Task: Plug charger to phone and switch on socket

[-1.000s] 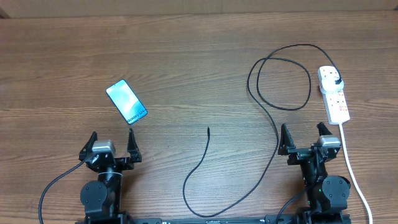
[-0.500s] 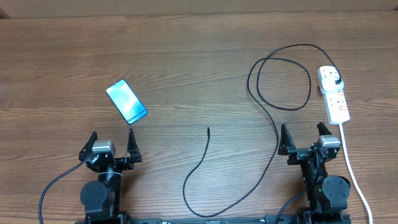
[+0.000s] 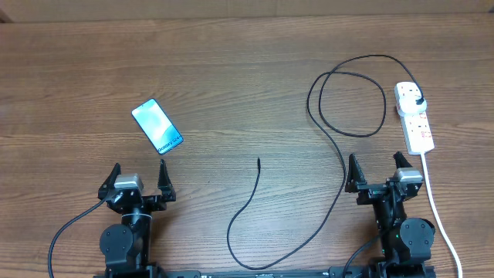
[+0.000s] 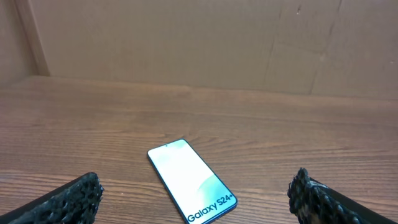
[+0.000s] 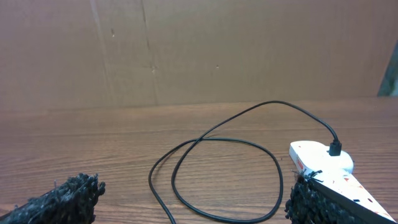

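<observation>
The phone point(image 3: 157, 127) lies screen up on the wooden table at the left, lit light blue; in the left wrist view it point(image 4: 191, 180) lies ahead between the fingers. My left gripper point(image 3: 137, 180) is open and empty, just in front of it. The charger point(image 3: 345, 166) is a long black cable; its free tip point(image 3: 258, 161) rests mid-table, it loops at the right point(image 5: 214, 174), and its plug head point(image 3: 417, 102) sits in the socket point(image 3: 414, 120), a white power strip at the right point(image 5: 323, 163). My right gripper point(image 3: 378, 171) is open and empty in front of the loop.
The strip's white cord point(image 3: 438, 212) runs down the right side past the right arm to the front edge. A brown cardboard wall point(image 4: 199, 43) stands behind the table.
</observation>
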